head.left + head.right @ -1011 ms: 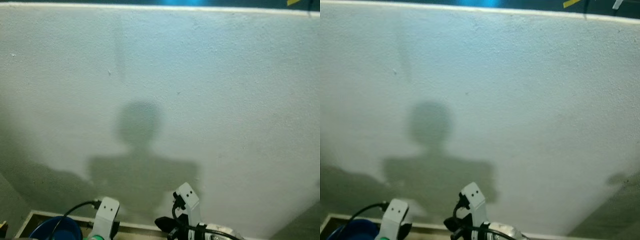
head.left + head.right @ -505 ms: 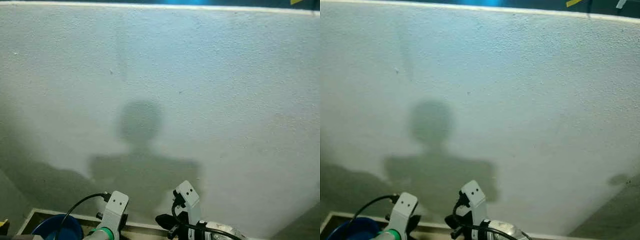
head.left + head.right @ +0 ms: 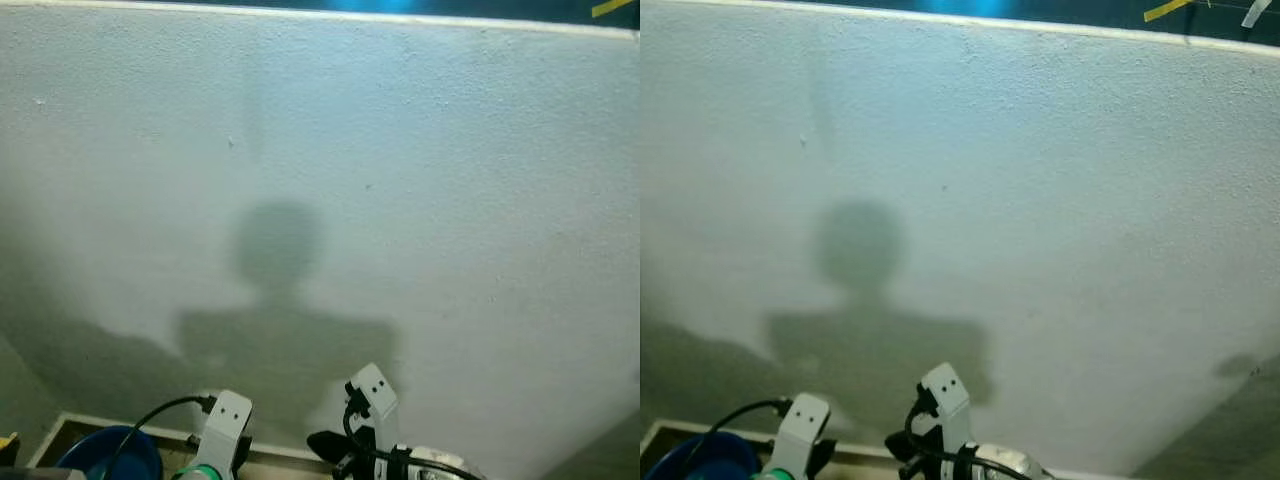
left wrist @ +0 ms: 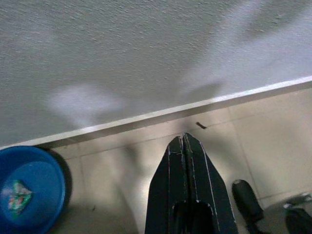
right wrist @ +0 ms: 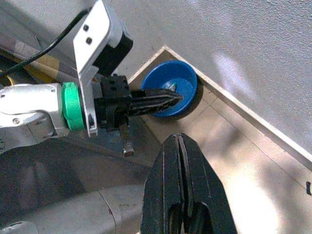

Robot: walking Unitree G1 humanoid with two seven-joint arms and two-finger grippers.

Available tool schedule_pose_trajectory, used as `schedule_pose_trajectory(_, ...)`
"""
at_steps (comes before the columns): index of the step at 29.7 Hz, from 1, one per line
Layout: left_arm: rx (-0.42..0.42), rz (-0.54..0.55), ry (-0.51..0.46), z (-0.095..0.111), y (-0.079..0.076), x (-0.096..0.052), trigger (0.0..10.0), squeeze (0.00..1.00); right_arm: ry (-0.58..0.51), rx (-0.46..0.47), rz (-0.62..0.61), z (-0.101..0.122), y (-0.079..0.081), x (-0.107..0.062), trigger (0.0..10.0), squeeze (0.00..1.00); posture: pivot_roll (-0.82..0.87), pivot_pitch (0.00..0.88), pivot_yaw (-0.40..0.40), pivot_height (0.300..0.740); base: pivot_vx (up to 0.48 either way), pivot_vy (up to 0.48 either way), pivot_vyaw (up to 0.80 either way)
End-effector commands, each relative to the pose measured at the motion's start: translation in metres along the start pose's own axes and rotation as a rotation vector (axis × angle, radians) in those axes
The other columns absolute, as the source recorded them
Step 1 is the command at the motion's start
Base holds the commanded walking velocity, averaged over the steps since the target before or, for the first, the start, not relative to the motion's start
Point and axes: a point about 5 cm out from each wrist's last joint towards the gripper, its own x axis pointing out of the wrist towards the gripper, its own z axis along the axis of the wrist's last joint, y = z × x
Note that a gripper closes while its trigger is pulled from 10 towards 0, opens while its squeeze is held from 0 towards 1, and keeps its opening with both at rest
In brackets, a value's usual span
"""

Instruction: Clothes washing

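R wrist view: blue basin [image 5: 170,92] upright.

Light from behind casts the robot's soft shadow [image 3: 280,300] on the wall [image 3: 450,150] — slightly blurry, unevenly lit views.

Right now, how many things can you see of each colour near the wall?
Blue: 1, the blue basin on the floor by the white wall.
Black: 2, the left gripper and the right gripper, both shut.
White: 1, the wall.
Total: 4.
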Motion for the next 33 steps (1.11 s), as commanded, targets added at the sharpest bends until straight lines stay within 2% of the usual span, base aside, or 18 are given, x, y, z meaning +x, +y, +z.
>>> schedule_pose_trajectory(1,-0.012,-0.005,0.021,-0.007,-0.004,-0.002,10.0,0.0,0.004,0.021,0.0,-0.001,-0.003,-0.003,10.0,0.0,0.01,0.054,0.001,0.74,0.0,0.0,0.0)
schedule_pose_trajectory(7,0.0,-0.011,0.036,-0.01,-0.012,-0.001,10.0,0.0,0.01,0.02,-0.007,-0.003,-0.007,-0.009,10.0,0.0,-0.01,0.062,-0.004,0.74,0.0,0.0,0.0)
schedule_pose_trajectory(19,-0.028,-0.019,0.033,-0.008,-0.015,0.001,10.0,0.0,-0.028,0.021,-0.06,0.0,-0.012,-0.014,10.0,0.0,-0.03,0.064,-0.006,0.74,0.0,0.0,0.0)
schedule_pose_trajectory(33,-0.056,0.027,0.02,-0.009,-0.01,-0.001,10.0,0.0,-0.02,0.032,-0.061,-0.002,-0.012,-0.011,10.0,0.0,-0.03,0.037,0.001,0.74,0.0,0.0,0.0)
